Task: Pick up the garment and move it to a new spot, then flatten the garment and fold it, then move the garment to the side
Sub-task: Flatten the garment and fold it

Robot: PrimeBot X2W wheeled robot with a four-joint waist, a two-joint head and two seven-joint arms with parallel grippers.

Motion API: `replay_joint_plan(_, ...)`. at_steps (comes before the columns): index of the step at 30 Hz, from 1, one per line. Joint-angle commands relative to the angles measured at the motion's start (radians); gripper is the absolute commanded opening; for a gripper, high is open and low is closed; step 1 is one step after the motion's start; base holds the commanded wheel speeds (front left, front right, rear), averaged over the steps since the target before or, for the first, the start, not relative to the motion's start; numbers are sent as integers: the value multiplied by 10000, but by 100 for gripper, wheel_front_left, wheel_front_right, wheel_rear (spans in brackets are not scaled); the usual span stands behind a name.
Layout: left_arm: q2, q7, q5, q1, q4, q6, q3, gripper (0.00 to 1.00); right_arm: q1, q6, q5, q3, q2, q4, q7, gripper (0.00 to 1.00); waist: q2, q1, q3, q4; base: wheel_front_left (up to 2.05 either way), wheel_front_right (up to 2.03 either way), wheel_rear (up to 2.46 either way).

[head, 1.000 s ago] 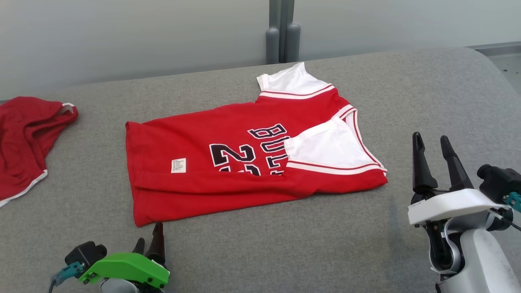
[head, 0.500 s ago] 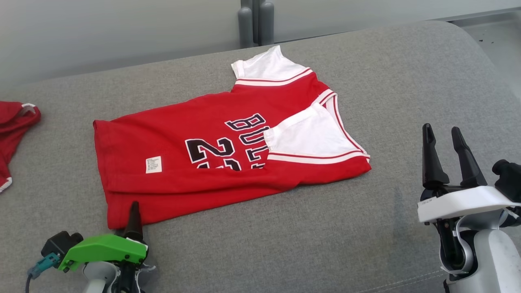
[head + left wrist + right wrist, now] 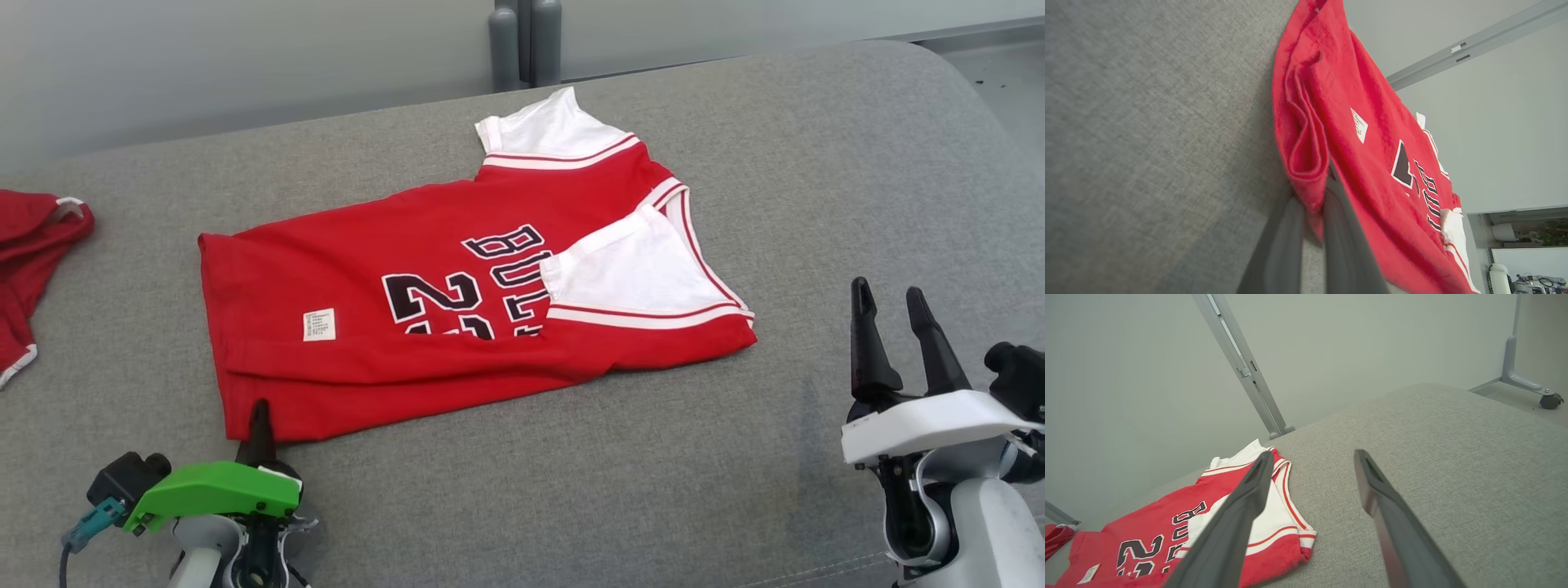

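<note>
The red jersey (image 3: 367, 269) lies lengthwise left to right, hem left, collar right. The left gripper (image 3: 260, 411), low, is pinched on its near-left corner. The right gripper (image 3: 886, 291) points far, fingers wide.

The garment (image 3: 457, 327) is looking like soft, matt knit cloth, red with white cloth panels and a small matt white label (image 3: 319, 324). The grey surface (image 3: 620, 490) under it is showing a coarse, matt woven fabric. The right gripper (image 3: 885, 287) is showing dark, smooth plastic fingers (image 3: 1237, 522) and a glossy white shell (image 3: 931, 412).
</note>
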Motion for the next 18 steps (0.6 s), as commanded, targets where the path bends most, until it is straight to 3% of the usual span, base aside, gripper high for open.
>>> replay_joint_plan(1,1,-56,89,150,-49,-83,-44,0,150,3,59,-31,-18,156,-20,100,0,0,-105,158,0,0,0)
replay_joint_plan(11,224,-210,771,630,-983,295,-455,0,-55,3,571,-197,-22,1734,602,100,0,0,-235,655,0,0,0)
replay_joint_plan(18,185,-58,950,822,-1640,663,-643,0,-1096,3,556,78,-25,3738,1077,100,0,0,-94,1021,0,0,0)
